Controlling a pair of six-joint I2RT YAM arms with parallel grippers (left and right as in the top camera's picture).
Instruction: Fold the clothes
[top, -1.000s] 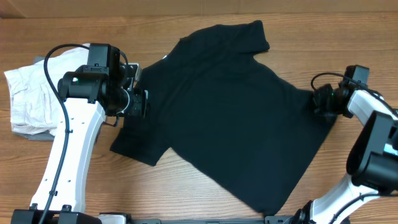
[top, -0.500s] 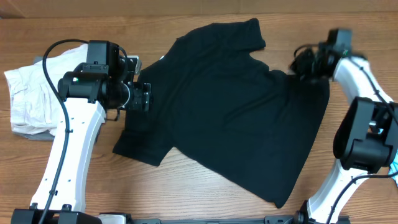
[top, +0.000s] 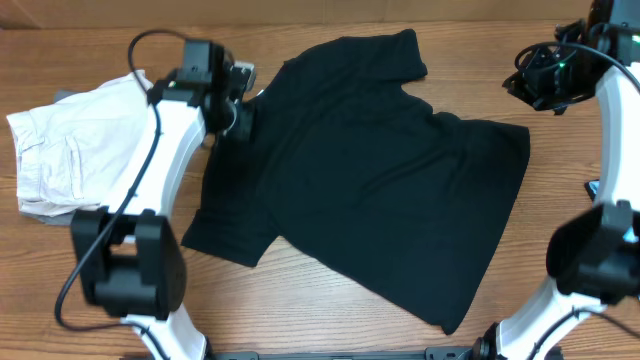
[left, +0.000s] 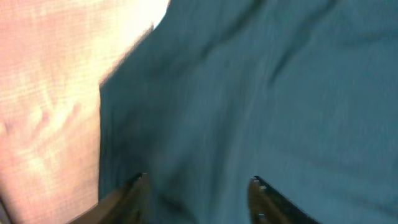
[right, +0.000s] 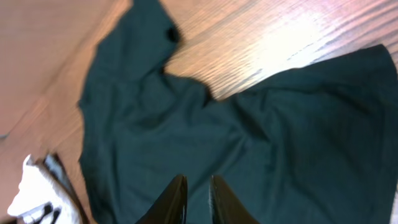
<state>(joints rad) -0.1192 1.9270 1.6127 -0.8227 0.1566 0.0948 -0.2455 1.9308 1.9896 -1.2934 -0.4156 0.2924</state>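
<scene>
- On the worktop (top: 300, 300) we see the black T-shirt (top: 380, 190) spread flat and askew, with no fold made yet; we judge the task to be at its start.
- Our left end effector (top: 238, 112) sits over the collar-side edge, fingers apart and gripping nothing.
- Our right end effector (top: 542, 85) hangs clear of the hem corner, fingers slightly parted and empty.
- Next, we think, each must pinch an edge.

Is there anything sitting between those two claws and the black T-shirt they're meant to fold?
Nothing visible. The left gripper hangs right over the black T-shirt near its neck; the right gripper is off its right side, above the table. The off-white garment lies beyond the shirt's left edge.
</scene>
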